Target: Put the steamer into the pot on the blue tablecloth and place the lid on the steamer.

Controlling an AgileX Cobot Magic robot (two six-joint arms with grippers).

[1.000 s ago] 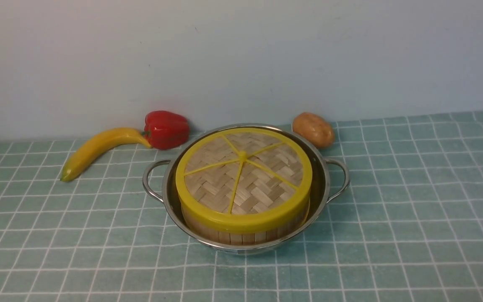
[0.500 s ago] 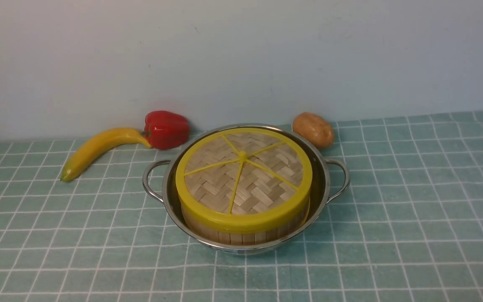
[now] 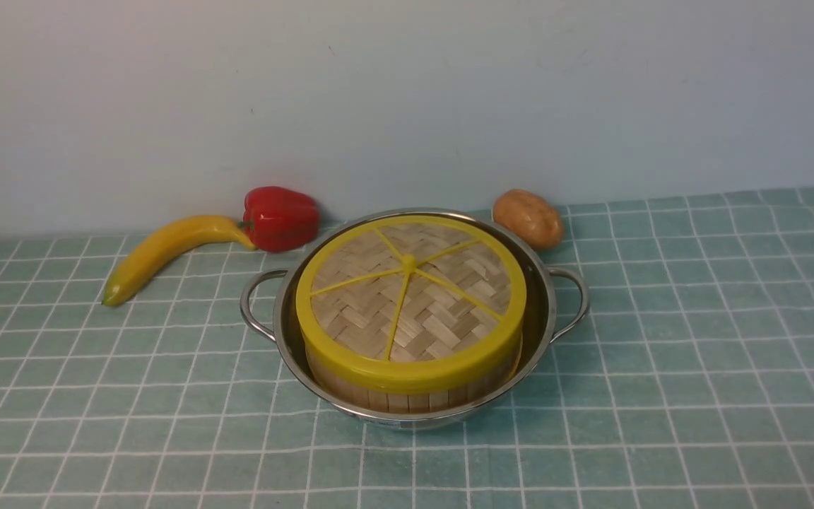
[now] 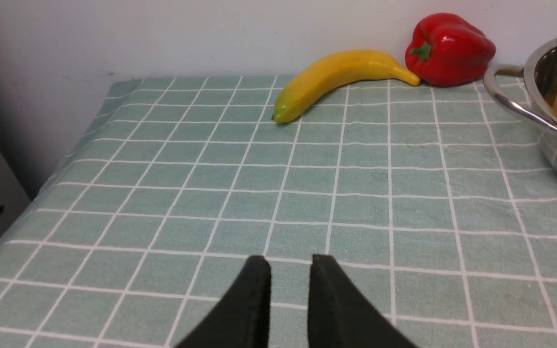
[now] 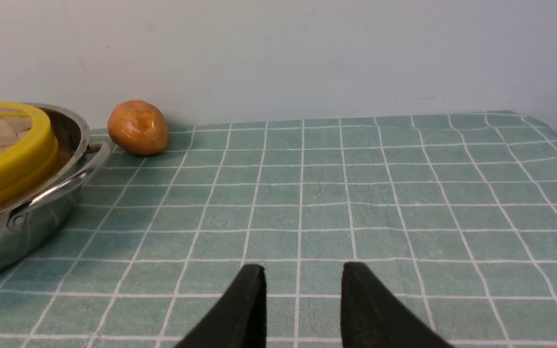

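Observation:
The pot (image 3: 547, 311) stands on the blue tablecloth (image 3: 697, 353) in the middle of the front view. The steamer (image 3: 407, 400) sits inside it, with only its wooden-strip wall showing under the lid. The lid (image 3: 410, 297) lies flat on top of the steamer. Neither gripper shows in the front view. My left gripper (image 4: 290, 261) is empty, its jaws a narrow gap apart, over bare cloth left of the pot (image 4: 515, 108). My right gripper (image 5: 302, 268) is open and empty over bare cloth right of the pot (image 5: 27, 227) and the lid (image 5: 12, 159).
A banana (image 3: 167, 251) and a red pepper (image 3: 280, 218) lie behind the pot on the left by the wall. A potato (image 3: 528, 218) lies behind it on the right. The cloth's left edge (image 4: 65, 159) drops off beside a grey cabinet.

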